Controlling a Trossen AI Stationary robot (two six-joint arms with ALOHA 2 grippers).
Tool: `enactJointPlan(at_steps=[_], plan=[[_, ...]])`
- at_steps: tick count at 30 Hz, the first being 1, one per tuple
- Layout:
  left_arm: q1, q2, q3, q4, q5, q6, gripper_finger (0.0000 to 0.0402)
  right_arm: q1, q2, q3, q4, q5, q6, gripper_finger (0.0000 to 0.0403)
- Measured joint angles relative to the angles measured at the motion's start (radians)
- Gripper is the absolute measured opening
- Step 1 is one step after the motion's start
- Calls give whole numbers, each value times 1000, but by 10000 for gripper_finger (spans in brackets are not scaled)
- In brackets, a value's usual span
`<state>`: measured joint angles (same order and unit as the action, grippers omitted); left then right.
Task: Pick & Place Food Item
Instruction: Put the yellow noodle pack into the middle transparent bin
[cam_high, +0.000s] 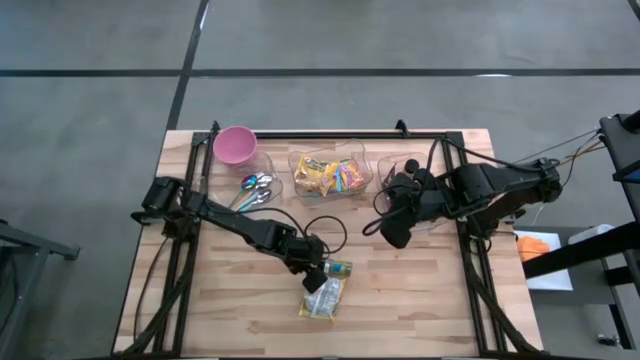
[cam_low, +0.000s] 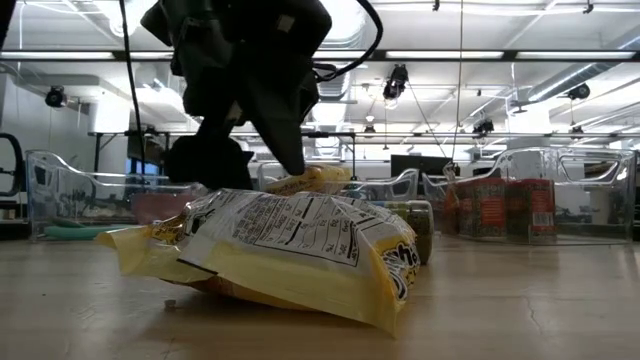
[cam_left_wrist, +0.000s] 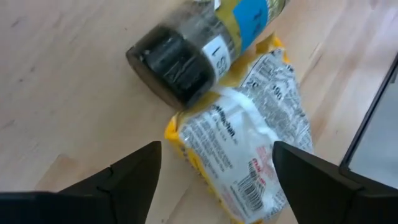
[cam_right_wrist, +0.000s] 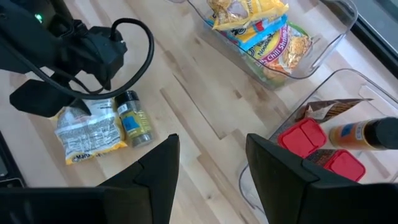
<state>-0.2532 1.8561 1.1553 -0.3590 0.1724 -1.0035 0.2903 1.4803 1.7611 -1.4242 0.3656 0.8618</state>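
A yellow and white snack bag (cam_high: 322, 298) lies flat on the wooden table, near its middle. Its far end rests against a dark-capped spice jar (cam_left_wrist: 193, 50) that lies on its side. My left gripper (cam_left_wrist: 216, 149) is open and slants down over the bag's (cam_left_wrist: 249, 143) jar end, one finger on either side of it. In the low view it stands just above the bag (cam_low: 290, 250). My right gripper (cam_right_wrist: 211, 174) hangs open and empty, high above the table's right side. My left gripper slants down from the table's left, its open fingers (cam_left_wrist: 134, 174) astride the bag's end beside the jar (cam_left_wrist: 205, 124). I cannot tell whether either finger touches the bag. The bag lies flat on the table.
Along the far edge stand a pink bowl (cam_high: 235, 145), a clear bin with spoons (cam_high: 255, 188), a clear bin of snack packets (cam_high: 332, 175) and a clear bin with red-lidded items (cam_right_wrist: 311, 143) under the right arm. Black rails (cam_high: 480, 290) run down both sides. Bare wood lies near the front edge.
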Motion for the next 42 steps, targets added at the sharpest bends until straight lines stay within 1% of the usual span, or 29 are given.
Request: enactJointPlan(at_steps=[5,8,11,14,17,20,27,28,29,35,42], plan=[[5,2,0,19,-4,8,314,0,0,0,0,0,0,182],[6,21,0,32,7,9,308,0,0,0,0,0,0,182],[6,48,0,59,46,11,289,0,0,0,1,0,1,182],[6,67,0,57,72,11,261,0,0,0,1,0,2,182],[6,67,0,57,76,11,225,0,0,0,1,0,2,182],[6,65,0,59,75,11,178,0,0,0,1,0,2,182],[6,63,1,56,90,22,33,0,0,0,1,0,2,182],[6,62,1,55,92,33,17,0,0,0,1,0,2,182],[6,61,1,55,91,43,10,0,0,0,1,0,2,182],[6,42,0,36,111,73,3,0,0,0,0,-1,2,182],[6,-44,0,-11,132,114,2,0,0,0,-1,-1,-1,182]])
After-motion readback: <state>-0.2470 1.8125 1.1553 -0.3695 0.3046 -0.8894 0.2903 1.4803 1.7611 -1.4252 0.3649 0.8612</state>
